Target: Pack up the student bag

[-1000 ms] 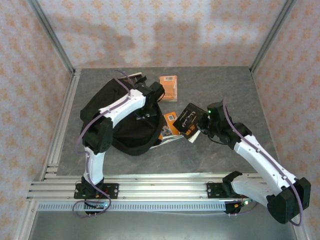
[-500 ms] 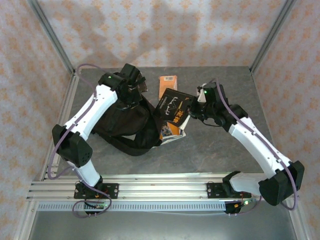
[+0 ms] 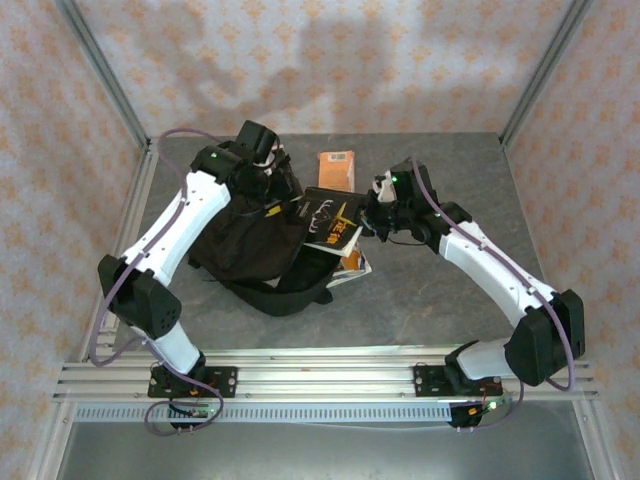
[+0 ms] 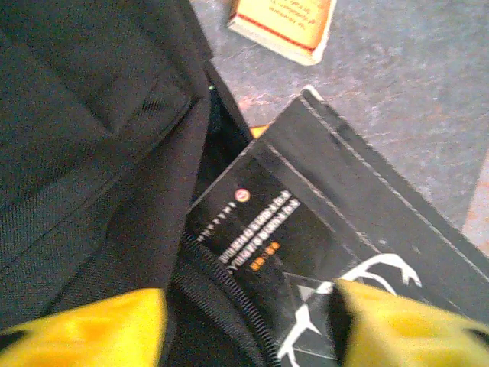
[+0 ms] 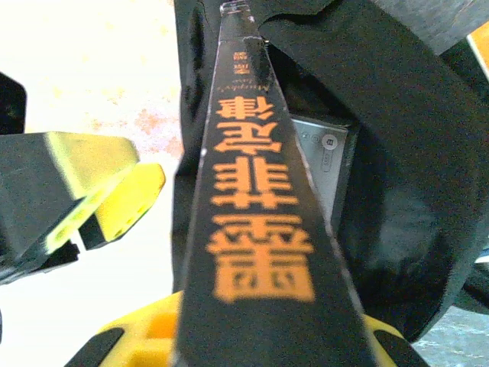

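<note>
- Bag: big soft black fabric backpack, slumped on table right under L gripper. Straps trail out on the side twd the arm bases. Open mouth faces R gripper.
- L wrist view: bag's woven cloth and seams sit left of and beyond the fingers. A zip edge runs down btwn them.
- Hard to see: bag's inside is dark in R wrist view. A grey-white flat thing shows in the mouth, can't tell what it is. From above, L arm covers bag's far edge. A second book lies below R gripper, mostly covered by the black book.
- L gripper: yellow fingers wide apart, released, nothing clamped. Bag's zip edge and a corner of the black book lie btwn them; contact can't be told.
- R gripper: clenched on black book. Spine w/ orange characters runs fwd from the jaws, far end at bag's mouth, overlapped by zip edge.
- Orange book: flat on table, just beyond both grippers, apart from bag.
</note>
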### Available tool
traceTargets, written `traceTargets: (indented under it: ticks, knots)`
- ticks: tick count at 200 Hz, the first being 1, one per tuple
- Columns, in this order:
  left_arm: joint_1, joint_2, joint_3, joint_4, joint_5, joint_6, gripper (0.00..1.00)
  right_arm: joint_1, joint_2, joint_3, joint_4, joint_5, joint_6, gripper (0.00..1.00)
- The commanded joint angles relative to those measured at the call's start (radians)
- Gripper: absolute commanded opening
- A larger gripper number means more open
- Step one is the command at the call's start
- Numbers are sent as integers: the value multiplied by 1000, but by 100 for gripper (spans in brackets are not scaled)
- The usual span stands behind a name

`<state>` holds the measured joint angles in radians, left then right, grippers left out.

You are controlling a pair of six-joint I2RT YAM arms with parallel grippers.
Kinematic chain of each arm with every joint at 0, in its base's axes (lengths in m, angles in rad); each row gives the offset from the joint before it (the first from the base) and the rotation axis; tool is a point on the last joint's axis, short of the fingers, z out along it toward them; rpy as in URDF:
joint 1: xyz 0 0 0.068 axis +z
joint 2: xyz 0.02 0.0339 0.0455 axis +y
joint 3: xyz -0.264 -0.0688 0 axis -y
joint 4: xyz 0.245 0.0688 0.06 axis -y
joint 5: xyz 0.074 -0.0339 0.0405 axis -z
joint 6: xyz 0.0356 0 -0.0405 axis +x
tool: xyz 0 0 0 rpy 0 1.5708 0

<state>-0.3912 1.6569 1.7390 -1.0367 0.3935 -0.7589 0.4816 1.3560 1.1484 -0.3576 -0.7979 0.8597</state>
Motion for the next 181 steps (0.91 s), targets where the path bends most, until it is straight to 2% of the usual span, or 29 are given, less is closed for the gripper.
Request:
traceTargets:
  ticks: [1, 19, 46, 77, 118, 146, 154, 164, 169, 181]
  knots:
    - [-17, -97, -27, -28, -56, 144, 74, 6, -12, 10, 140, -91, 44, 0]
    - [-37, -141, -68, -30, -62, 205, 74, 6, -12, 8, 144, -97, 50, 0]
    - [-130, -174, -73, -78, -147, 312, 75, 5, -7, 10, 161, -100, 66, 0]
    - [-205, -181, -105, -131, -214, 346, 75, 3, 3, 14, 211, -112, 104, 0]
    - [-217, -201, -137, -141, -228, 356, 76, 3, 6, 25, 203, -119, 103, 0]
    - [-226, -201, -156, -174, -276, 385, 73, 3, 0, 24, 197, -121, 102, 0]
    - [-226, -202, -163, -180, -301, 391, 70, 3, -3, 24, 195, -121, 101, 0]
    - [-227, -204, -166, -181, -335, 399, 60, 3, -8, 26, 182, -118, 90, 0]
    - [-227, -204, -163, -179, -346, 403, 53, 3, -8, 31, 165, -114, 78, 0]
    - [-225, -197, -137, -178, -368, 412, 30, 3, -13, 51, 95, -90, 29, 0]
